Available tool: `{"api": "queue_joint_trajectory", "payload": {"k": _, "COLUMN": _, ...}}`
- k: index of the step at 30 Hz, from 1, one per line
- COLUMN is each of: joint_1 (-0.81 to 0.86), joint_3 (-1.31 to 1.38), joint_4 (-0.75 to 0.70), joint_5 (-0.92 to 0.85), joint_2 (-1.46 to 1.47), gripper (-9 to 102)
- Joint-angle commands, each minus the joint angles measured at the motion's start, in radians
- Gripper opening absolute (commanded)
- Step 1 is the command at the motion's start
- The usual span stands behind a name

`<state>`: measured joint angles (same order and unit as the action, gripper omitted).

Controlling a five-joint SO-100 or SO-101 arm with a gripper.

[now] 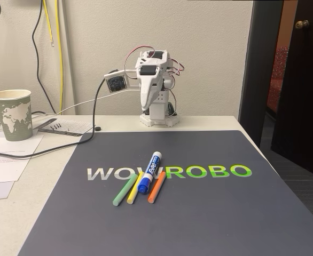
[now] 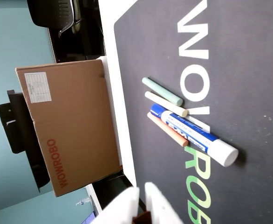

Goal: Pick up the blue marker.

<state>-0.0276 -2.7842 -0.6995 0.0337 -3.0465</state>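
Fixed view has the marker lying flat on the dark mat, right over the gap between the grey "WOW" and the green "ROBO" lettering, slanted so its dark blue cap sits nearer the camera and the white butt end points back toward the arm. It's a fat one: white barrel, blue printed label along it, clearly thicker than the three thin sticks fanned out with it. The green stick is furthest left, the yellow stick is just beside the marker's cap, and the orange stick runs along its right side, touching or very nearly (hard to call from here). The arm is folded up at the back of the table, well apart from the marker. A paper cup and some papers sit off to the left. In the wrist view the marker lies right of centre, blue cap toward the upper left, flat white end toward the lower right, with the orange stick tucked against it, then the yellow and the green above. The gripper pokes in from the bottom edge, the two white fingers nearly together with just a narrow slit between them, nothing held. A cardboard box printed WOWROBO stands past the table edge.
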Motion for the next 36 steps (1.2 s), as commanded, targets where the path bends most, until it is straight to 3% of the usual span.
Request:
{"api": "queue_joint_trajectory", "payload": {"k": 1, "joint_1": -0.005, "joint_3": 0.008, "joint_4": 0.012, "joint_5": 0.006, "joint_2": -0.009, "gripper": 0}}
{"api": "queue_joint_trajectory", "payload": {"k": 36, "joint_1": 0.023, "joint_3": -0.006, "joint_4": 0.008, "joint_5": 0.009, "joint_2": -0.017, "gripper": 0}}
